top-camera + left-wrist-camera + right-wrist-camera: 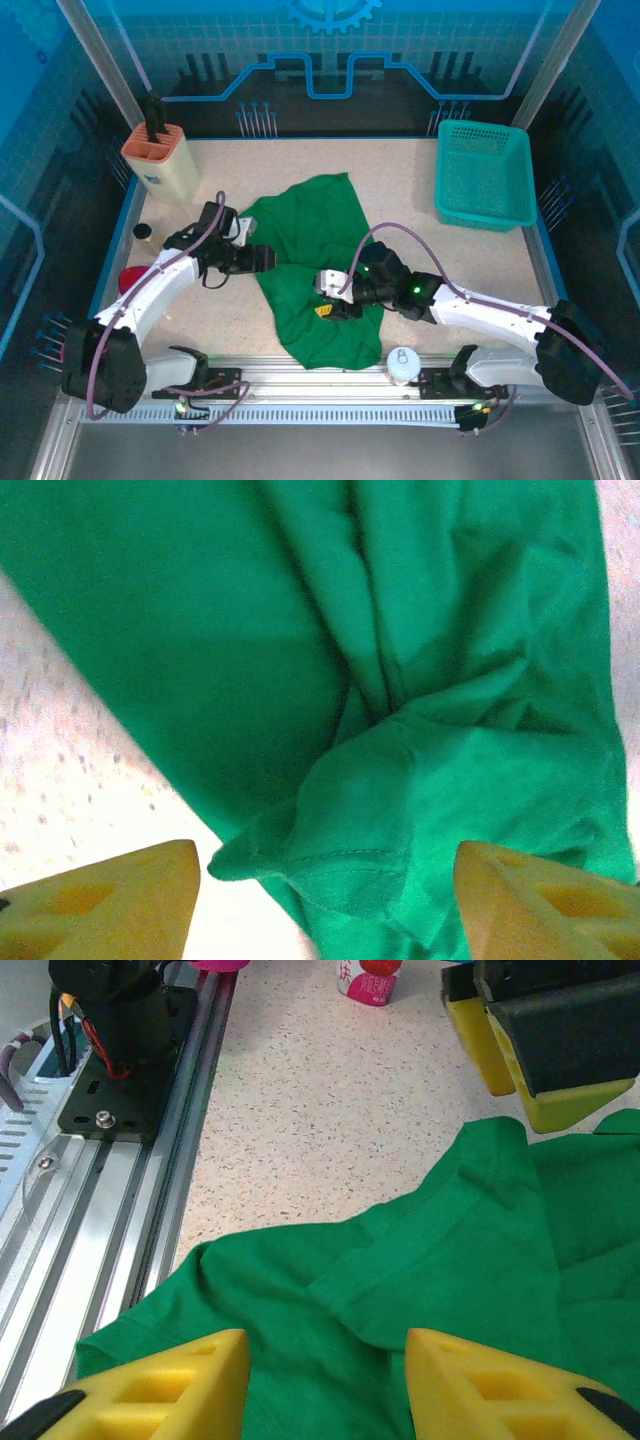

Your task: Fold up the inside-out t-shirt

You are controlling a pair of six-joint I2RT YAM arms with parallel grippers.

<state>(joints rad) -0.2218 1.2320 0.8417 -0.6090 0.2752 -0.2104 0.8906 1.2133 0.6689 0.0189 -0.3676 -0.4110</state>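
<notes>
While left gripper (325,858) and right gripper (325,1345) hover open over the crumpled inside-out t-shirt (310,215), closing at its bunched sleeve (350,825) risks pinching several layers, skewing the fold.

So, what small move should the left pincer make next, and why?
Probably lower the left pincer and close on the sleeve hem. Its jaws stand open above the shirt, the hem lies between them, and the shirt is bunched, not flat.
</notes>
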